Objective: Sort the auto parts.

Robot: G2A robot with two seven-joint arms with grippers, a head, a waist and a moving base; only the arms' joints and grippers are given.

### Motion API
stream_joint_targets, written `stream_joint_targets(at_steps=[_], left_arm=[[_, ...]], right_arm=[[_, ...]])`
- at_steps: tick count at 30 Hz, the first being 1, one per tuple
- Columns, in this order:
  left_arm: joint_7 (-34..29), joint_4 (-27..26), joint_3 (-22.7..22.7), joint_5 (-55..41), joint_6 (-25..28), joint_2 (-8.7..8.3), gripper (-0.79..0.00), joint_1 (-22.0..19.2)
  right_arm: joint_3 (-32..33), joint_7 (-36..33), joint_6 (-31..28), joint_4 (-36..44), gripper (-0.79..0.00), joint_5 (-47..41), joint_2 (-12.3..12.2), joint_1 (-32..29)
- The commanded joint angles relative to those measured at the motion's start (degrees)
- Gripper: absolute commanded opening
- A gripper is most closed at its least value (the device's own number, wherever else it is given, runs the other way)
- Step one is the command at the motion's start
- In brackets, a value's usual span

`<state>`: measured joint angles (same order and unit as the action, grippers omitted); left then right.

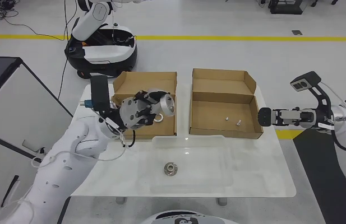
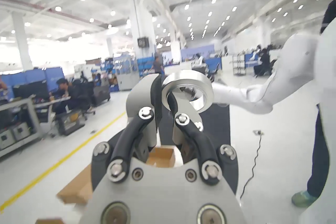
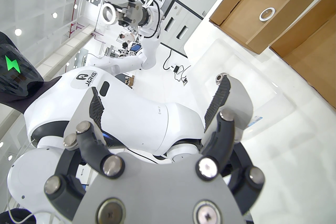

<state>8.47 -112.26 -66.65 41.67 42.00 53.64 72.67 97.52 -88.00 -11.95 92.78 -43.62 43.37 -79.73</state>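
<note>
Grip confirmed at the left gripper (image 2: pixel 165 101): its fingers are clenched on the wall of a metal ring (image 2: pixel 187 93), one finger inside the bore and one outside. The ring is held aloft above the left cardboard box (image 1: pixel 128 84), over that box's right side, with its bore facing right. A second ring (image 3: pixel 267 13) lies flat on that box's floor.

The right gripper (image 3: pixel 160 87) is released, its fingers spread wide with nothing between them (it hangs just beside the right wall of the right cardboard box (image 1: pixel 217 109)). Two small pale parts (image 1: pixel 238 121) lie on the right box's floor, toward its right wall. One small flanged metal part (image 1: pixel 171 168) sits on the clear plastic sheet (image 1: pixel 217 162) at the near middle of the table (image 1: pixel 279 187), well apart from both grippers and both boxes.
</note>
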Motion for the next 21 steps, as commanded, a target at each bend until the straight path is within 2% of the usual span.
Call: stream_joint_targets(at_steps=[1,5,7,12,15,21], left_arm=[[-2.7,0.0,-0.7,-0.8,-0.6,-0.09,-0.785,0.4],[-7.8,0.4,-0.3,-2.4,-2.1,0.21,-0.785,-2.6],[-12.3,1.8,1.0,-3.9,-4.1,0.58,-0.785,-5.8],[-28.6,8.8,5.2,-9.6,-11.6,1.72,-0.785,-15.9],[-35.0,12.5,7.4,-10.3,-15.8,2.47,-0.785,-20.6],[-44.3,16.0,11.2,-6.9,-21.8,3.39,-0.785,-24.0]], right_arm=[[0.0,0.0,0.0,0.0,0.000,0.0,0.0,0.0],[0.0,0.0,0.0,0.0,0.000,0.0,0.0,0.0],[0.0,0.0,0.0,0.0,0.000,0.0,0.0,0.0],[0.0,0.0,0.0,0.0,0.000,0.0,0.0,0.0],[0.0,0.0,0.0,0.0,0.000,0.0,0.0,0.0],[0.0,0.0,0.0,0.0,0.000,0.0,0.0,0.0]])
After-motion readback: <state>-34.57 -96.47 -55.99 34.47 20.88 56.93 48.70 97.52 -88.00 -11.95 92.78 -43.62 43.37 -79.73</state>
